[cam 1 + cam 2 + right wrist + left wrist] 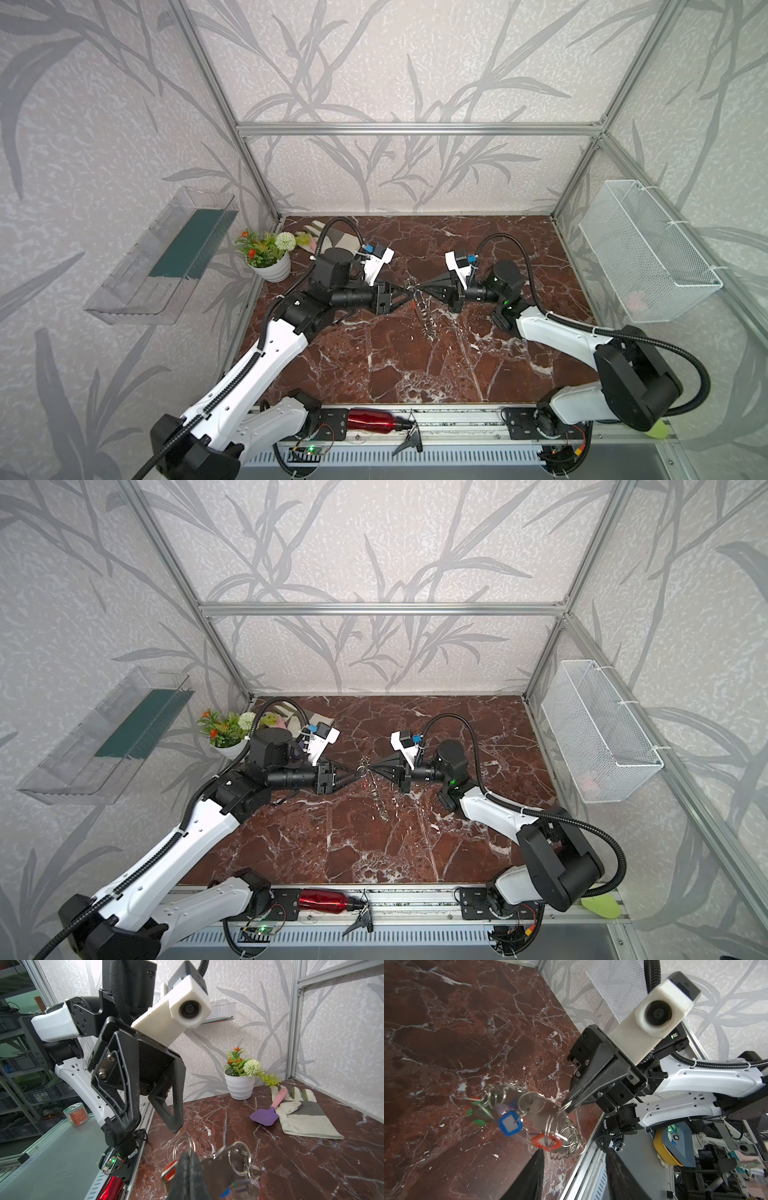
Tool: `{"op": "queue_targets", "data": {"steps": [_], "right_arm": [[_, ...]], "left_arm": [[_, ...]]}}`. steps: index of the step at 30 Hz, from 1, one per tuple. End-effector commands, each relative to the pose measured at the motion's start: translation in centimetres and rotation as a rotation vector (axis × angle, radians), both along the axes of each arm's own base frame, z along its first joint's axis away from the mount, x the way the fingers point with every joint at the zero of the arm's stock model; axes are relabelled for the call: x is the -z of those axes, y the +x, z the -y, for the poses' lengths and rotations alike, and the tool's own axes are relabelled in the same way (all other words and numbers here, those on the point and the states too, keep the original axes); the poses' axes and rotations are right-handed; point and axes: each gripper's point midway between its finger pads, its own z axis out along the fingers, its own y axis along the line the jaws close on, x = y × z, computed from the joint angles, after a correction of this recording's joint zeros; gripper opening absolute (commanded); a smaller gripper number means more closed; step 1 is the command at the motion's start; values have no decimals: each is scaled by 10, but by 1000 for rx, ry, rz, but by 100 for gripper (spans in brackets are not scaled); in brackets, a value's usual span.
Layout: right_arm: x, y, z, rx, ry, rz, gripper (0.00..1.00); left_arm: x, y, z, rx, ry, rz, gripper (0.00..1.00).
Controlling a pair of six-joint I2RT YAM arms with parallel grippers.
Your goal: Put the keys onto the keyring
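My right gripper (pixel 568 1106) is pinching the keyring (pixel 216 1167), keys (pixel 510 1123) dangling; my left gripper (pixel 152 1128) is hovering open beside it.

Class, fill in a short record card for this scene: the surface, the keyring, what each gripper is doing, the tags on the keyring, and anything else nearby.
Surface: red-brown marble table
Keyring: flat grey metal keyring plate edged with split rings, hanging above the table
Right gripper: shut on the keyring
Left gripper: open, empty, facing the keyring
Tags on the rings: green plastic key tag, blue plastic key tag, red-orange plastic key tag
Nearby: white pot of artificial flowers, pale work glove
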Motion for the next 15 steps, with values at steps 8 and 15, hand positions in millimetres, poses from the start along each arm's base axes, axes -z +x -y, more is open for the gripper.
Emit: {"op": "queue_targets", "data": {"steps": [8,15], "right_arm": [[-22,-2,-2,-19,67,56,0],[-20,-2,-2,-15,58,49,0]], "left_arm": [[12,12,3,-47,14,12,48],[13,11,14,11,-16,-5,24]]}}
